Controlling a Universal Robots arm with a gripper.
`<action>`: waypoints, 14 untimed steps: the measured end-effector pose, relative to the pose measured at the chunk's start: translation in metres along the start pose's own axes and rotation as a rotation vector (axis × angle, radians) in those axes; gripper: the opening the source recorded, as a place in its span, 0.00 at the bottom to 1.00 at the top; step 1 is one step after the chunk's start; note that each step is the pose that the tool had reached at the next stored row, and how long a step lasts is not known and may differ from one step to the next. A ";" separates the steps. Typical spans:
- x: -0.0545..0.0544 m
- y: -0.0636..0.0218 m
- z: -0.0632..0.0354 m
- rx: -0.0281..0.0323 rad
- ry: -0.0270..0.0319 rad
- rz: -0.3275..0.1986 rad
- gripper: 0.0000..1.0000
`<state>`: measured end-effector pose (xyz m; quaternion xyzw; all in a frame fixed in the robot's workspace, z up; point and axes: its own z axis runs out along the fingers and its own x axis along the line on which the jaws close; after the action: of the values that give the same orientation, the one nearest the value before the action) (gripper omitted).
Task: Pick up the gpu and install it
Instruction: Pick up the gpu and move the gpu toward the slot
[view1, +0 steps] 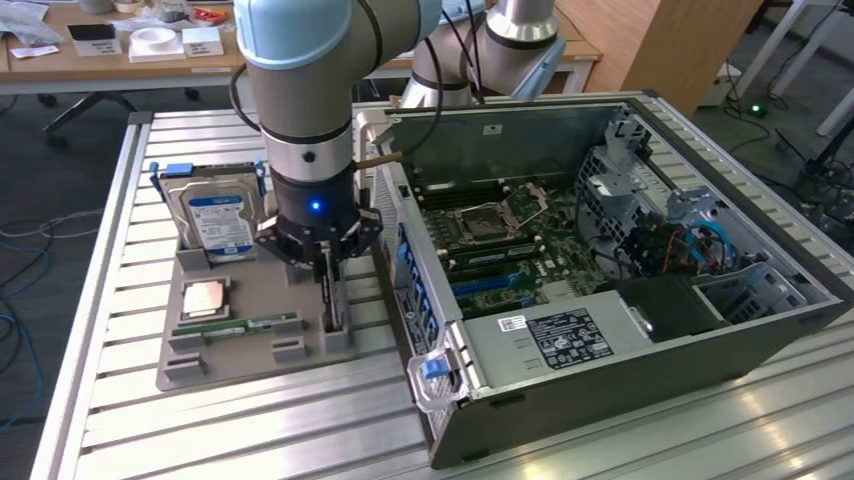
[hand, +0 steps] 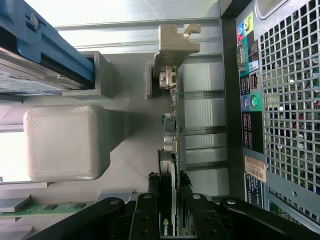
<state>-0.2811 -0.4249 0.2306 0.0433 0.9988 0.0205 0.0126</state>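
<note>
Thin dark gpu (hand: 171, 160) on edge, silver bracket (hand: 172, 42) at 1 end, tight in the grip of the end effector (hand: 168, 182)

On the table (view1: 120, 180), a tray (view1: 187, 368) sits at the exterior view's left, with the computer case (view1: 641, 380) just beside it on the right. On the tray, the hard drive (view1: 220, 220) stands at the far end and the memory stick (view1: 240, 325) lies nearer. The gpu (view1: 334, 305) stands on edge along the side next to the case, with the gripper (view1: 330, 268) clamped on its top.
</note>
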 end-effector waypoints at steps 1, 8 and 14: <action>0.000 0.0000 0.0000 0.0000 0.0000 0.000 0.26; 0.000 0.0000 0.0000 0.0000 -0.0001 0.000 0.26; 0.000 0.0000 0.0000 0.0000 -0.0001 0.000 0.26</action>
<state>-0.2811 -0.4249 0.2305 0.0433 0.9988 0.0205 0.0126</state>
